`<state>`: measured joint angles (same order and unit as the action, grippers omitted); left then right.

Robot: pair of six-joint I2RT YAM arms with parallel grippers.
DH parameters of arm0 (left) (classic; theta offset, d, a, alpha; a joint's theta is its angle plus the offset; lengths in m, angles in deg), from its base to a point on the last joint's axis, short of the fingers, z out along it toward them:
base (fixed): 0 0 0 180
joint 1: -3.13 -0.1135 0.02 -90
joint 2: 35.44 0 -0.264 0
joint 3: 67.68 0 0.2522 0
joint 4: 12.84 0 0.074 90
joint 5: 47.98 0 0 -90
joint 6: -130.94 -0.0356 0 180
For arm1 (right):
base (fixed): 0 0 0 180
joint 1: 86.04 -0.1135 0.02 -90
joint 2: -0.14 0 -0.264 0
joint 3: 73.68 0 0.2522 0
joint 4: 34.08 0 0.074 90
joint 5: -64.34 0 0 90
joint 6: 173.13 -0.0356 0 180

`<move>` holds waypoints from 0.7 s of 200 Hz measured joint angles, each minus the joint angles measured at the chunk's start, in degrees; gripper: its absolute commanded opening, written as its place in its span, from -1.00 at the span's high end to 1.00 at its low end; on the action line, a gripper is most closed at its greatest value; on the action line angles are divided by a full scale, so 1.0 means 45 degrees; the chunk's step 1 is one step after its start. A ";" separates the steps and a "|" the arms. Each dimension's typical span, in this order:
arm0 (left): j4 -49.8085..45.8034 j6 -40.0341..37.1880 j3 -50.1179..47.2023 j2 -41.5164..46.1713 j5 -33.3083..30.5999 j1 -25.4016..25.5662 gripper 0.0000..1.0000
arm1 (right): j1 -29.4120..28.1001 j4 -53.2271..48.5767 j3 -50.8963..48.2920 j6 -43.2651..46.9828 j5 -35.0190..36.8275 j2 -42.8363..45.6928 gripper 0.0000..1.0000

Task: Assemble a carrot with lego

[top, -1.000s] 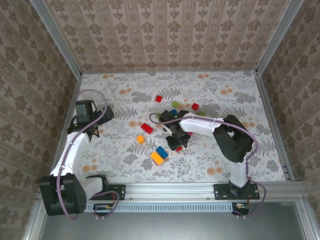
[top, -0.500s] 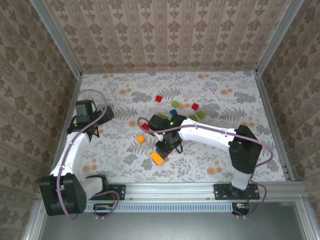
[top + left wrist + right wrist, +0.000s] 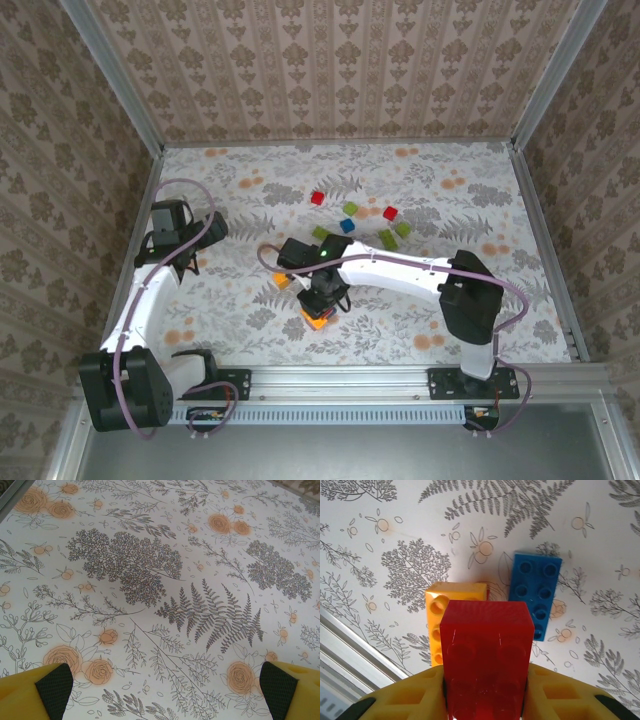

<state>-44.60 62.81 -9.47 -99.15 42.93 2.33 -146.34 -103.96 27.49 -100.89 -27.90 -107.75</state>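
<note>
Right gripper (image 3: pixel 485 682): fingers (image 3: pixel 415 697) clamped on a red brick (image 3: pixel 487 650), one finger on each long side, with the brick projecting past the tips. Just beyond the tips an orange brick (image 3: pixel 451 602) lies on the table (image 3: pixel 395 555), partly hidden behind the red one; contact between the two cannot be told. A blue brick (image 3: pixel 536 597) lies close by, on the right finger's side.

In the top view, a small orange piece (image 3: pixel 283 281) sits just left of these fingers. Loose bricks (image 3: pixel 350 209), red, green and blue, lie well beyond them.

Left gripper (image 3: pixel 165 692): pads (image 3: pixel 52 687) spread wide apart, with bare flowered table between them.
</note>
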 measured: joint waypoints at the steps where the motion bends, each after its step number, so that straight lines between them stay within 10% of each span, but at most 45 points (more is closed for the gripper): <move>1: 0.0000 0.0000 0.0000 0.0000 0.0000 0.0000 -1.00 | 0.0000 0.0005 0.0005 0.0000 0.0000 -0.0005 0.29; 140: 0.0000 -0.0005 0.0000 0.0000 0.0000 0.0000 -1.00 | -0.0282 -0.0296 0.0393 -0.0058 -0.0282 -0.0670 0.29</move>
<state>-44.60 62.79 -9.47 -99.15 42.93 2.33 -147.60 -105.30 29.27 -101.15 -29.17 -110.77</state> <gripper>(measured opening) 0.994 0.355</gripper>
